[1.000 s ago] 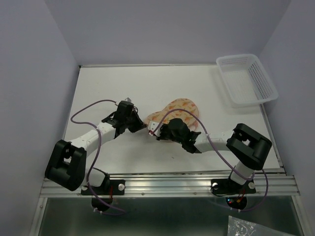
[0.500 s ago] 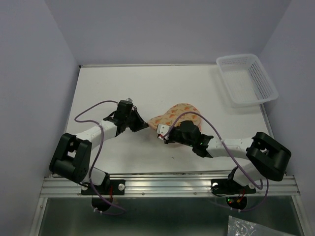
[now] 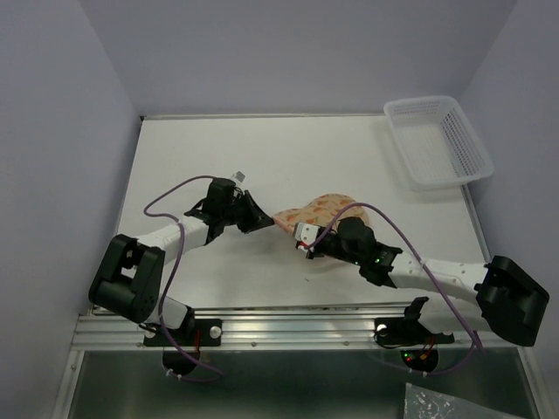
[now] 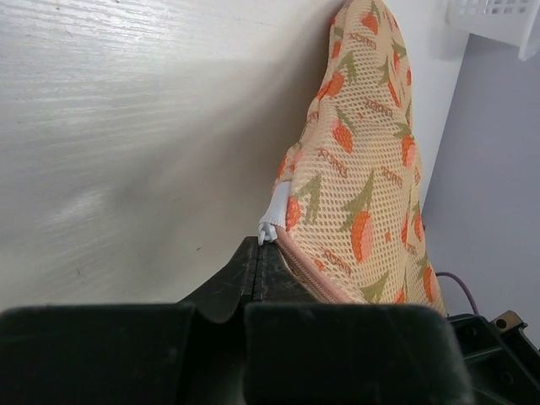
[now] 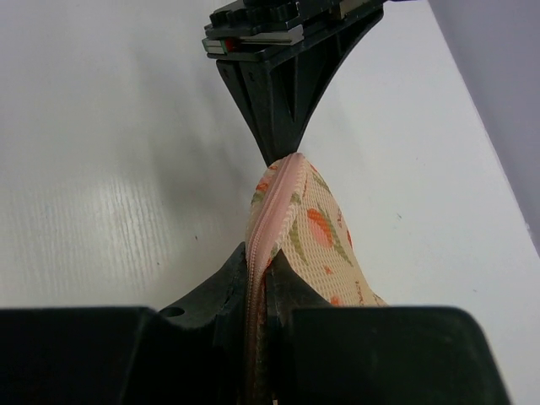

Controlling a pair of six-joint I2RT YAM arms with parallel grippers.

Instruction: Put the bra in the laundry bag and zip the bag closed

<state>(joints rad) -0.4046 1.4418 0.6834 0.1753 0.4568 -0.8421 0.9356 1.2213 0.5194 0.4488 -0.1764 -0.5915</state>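
Overhead, the white desk carries a white lattice basket, well apart from both arms and beyond the right gripper. The laundry bag hangs stretched between the two grippers, lifted on edge rather than lying flat.

The left gripper has its jaws pressed together on one end of the bag, just beside a small white tag. The right gripper is clamped on the opposite stretch of the pink zip, which runs straight from its fingers to the left gripper's tip. Whether it holds the zip pull itself or only the edging cannot be told.

The bra is not in view anywhere. My guess is that it is already inside the bag, between the grippers, and that zipping is the step in hand.

Two risks stand out.
- The left gripper's pinch takes in very little fabric, so a hard tug from the right could pull the bag free and collapse the tension the zip needs.
- A thin strap or the mesh could catch in the zip teeth ahead of the right gripper and jam the zip partway.
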